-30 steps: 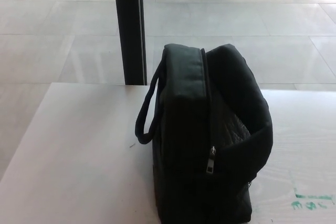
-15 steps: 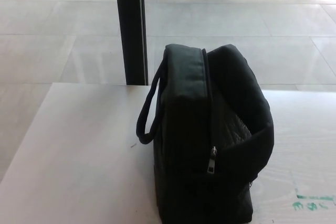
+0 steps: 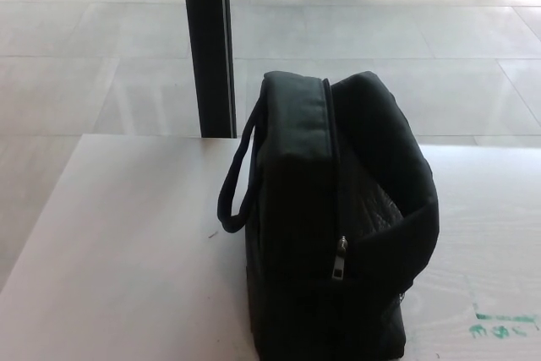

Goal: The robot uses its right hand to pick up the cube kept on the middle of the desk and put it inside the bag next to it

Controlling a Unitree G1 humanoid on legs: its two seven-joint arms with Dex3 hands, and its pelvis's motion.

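A black zip-up bag (image 3: 334, 217) stands upright on the white desk (image 3: 127, 243), in the lower middle of the head view. Its top is open, with a quilted inner lining showing on the right side. A carry handle (image 3: 237, 179) loops out on its left side and a metal zip pull (image 3: 341, 258) hangs on its front. No cube shows anywhere in the view. Neither of my hands shows.
A black vertical post (image 3: 209, 44) stands behind the desk's far edge. Beyond it lies a glossy tiled floor (image 3: 406, 40). Green markings (image 3: 500, 325) are on the desk at the lower right.
The whole picture shifted slightly right and back, so the camera moved; the bag has stayed in place.
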